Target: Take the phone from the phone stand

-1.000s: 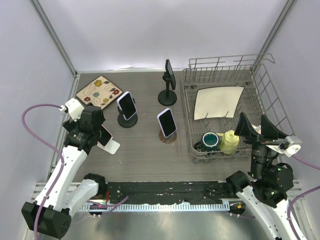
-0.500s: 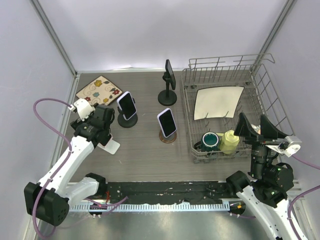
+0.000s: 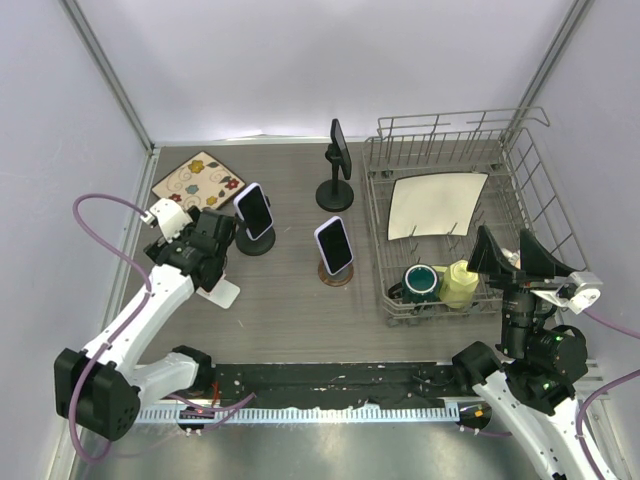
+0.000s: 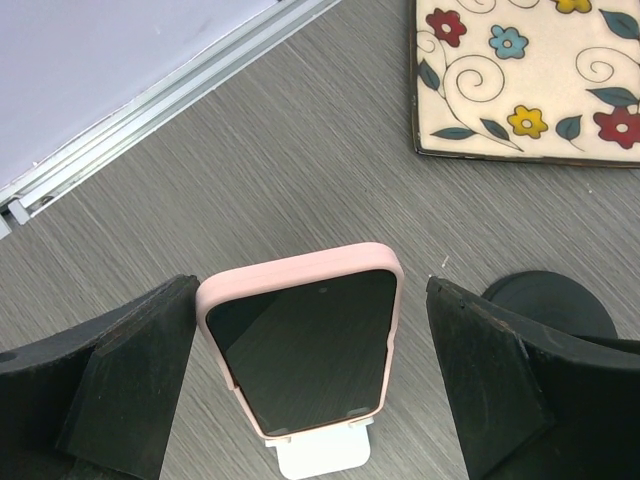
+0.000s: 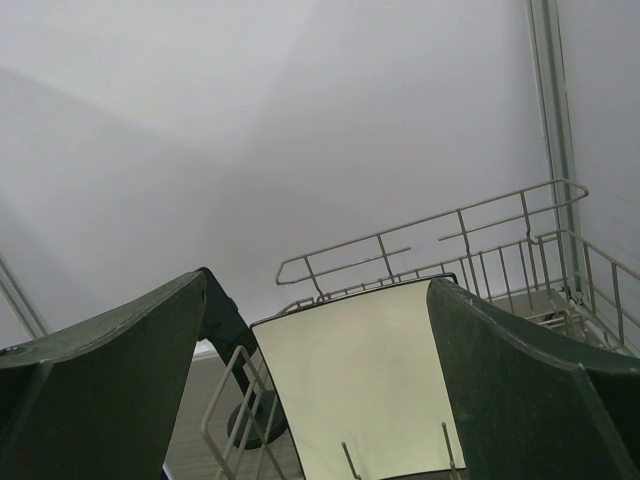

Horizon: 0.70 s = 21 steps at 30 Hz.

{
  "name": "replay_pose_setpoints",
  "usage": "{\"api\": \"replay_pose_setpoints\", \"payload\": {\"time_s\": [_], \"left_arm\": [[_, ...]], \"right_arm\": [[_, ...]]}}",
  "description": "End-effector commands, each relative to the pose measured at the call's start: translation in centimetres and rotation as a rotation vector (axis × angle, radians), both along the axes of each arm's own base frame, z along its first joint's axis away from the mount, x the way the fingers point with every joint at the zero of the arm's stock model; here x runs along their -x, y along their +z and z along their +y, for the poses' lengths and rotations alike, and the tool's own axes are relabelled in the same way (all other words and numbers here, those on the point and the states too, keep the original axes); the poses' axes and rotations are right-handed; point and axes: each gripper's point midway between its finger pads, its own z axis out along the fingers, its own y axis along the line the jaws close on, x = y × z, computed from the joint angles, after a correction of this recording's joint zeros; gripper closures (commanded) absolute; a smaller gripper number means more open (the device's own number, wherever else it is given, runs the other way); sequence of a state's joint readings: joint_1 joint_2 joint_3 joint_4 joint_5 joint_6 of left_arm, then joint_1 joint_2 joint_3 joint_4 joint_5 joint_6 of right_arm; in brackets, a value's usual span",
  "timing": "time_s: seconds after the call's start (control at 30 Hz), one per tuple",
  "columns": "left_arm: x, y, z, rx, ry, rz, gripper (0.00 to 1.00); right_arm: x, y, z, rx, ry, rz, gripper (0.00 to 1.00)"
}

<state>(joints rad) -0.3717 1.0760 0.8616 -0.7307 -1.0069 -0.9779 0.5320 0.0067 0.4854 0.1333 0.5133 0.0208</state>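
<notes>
- The grey wood-grain worktop [image 3: 290, 320] carries everything in sight
- A wire dish rack [image 3: 375, 215] stands on its right side, with a white square plate [image 3: 435, 205] leaning inside
- The right end effector [image 3: 512, 256] is raised at the near right corner beside the rack, its fingers spread wide with nothing between them
- The left end effector [image 4: 312, 330] hovers over the left side, fingers spread wide, one on either side of the phone, gripping nothing
- A flowered tile [image 3: 198, 184] lies at the far left corner
- The pink-cased phone [image 4: 305, 345] leans screen-up in its small white stand [image 4: 322, 455], near a round black base [image 4: 545, 300]
</notes>
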Motion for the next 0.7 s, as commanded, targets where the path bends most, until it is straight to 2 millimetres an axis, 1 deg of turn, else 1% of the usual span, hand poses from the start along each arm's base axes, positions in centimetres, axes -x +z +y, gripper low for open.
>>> {"api": "replay_pose_setpoints", "payload": {"time_s": [0.0,0.33,0.6,0.63,0.67], "left_arm": [[-0.4,0.2,0.5,-0.012,0.066,-0.063,0.0],[-0.7,-1.1,0.3,0.0,0.067,-0.066,0.0],[-0.7,-1.8,0.0,0.024,0.07,-0.068,0.0],[-0.7,-1.9,0.0,0.026,0.071,-0.068,0.02],[-0.8,-1.9,-0.1,0.029,0.068,-0.068,0.06]], "right_arm": [[0.8,1.3,-0.3,-0.002,0.007,-0.034,0.02],[0.8,1.4,-0.1,-0.001,0.014,-0.037,0.02],[0.8,1.4,-0.1,-0.001,0.014,-0.037,0.02],[0.8,1.4,-0.1,0.0,0.013,-0.037,0.02],[0.9,1.4,-0.2,-0.001,0.014,-0.038,0.02]]}}
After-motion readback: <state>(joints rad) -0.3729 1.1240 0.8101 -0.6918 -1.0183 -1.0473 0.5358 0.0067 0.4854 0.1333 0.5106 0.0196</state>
